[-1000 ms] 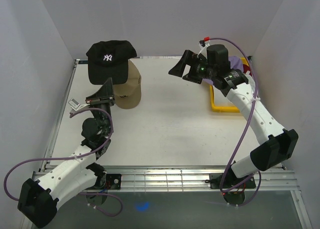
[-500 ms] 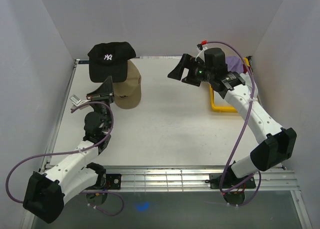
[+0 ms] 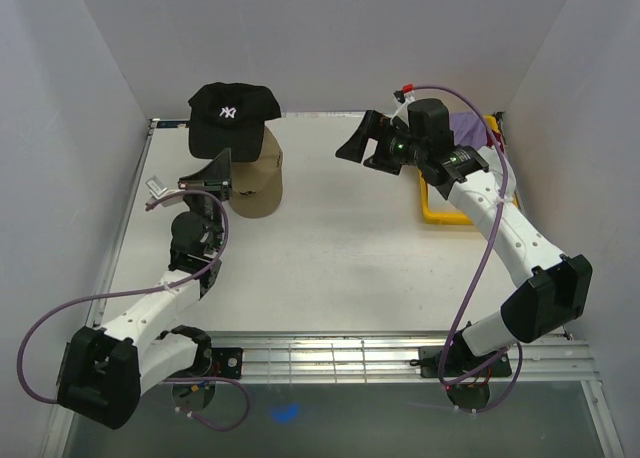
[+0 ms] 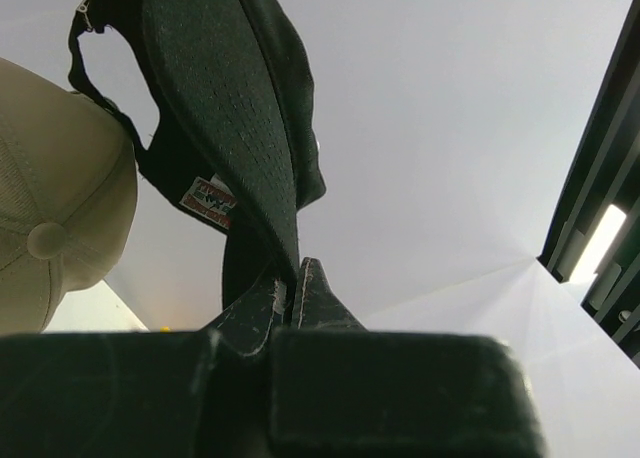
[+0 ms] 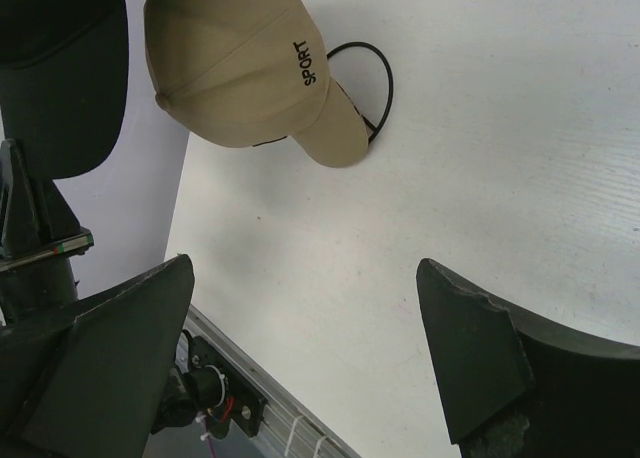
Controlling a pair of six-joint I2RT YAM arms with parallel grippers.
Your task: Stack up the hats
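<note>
While the left gripper (image 3: 214, 170) clamps the brim of the black cap (image 3: 233, 113), holding it raised above the tan cap (image 3: 258, 183) that lies on the desk (image 3: 340, 248) at the upper left of the frame, the right gripper (image 3: 357, 143) hangs wide open and empty at upper centre, near a yellow tray (image 3: 440, 217), a lavender cap (image 3: 468, 128) showing behind its arm.

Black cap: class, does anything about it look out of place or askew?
Yes. The black cap hangs tilted in the air, pinched by its brim in the left end effector. It is over the tan cap, not seated on it.
</note>
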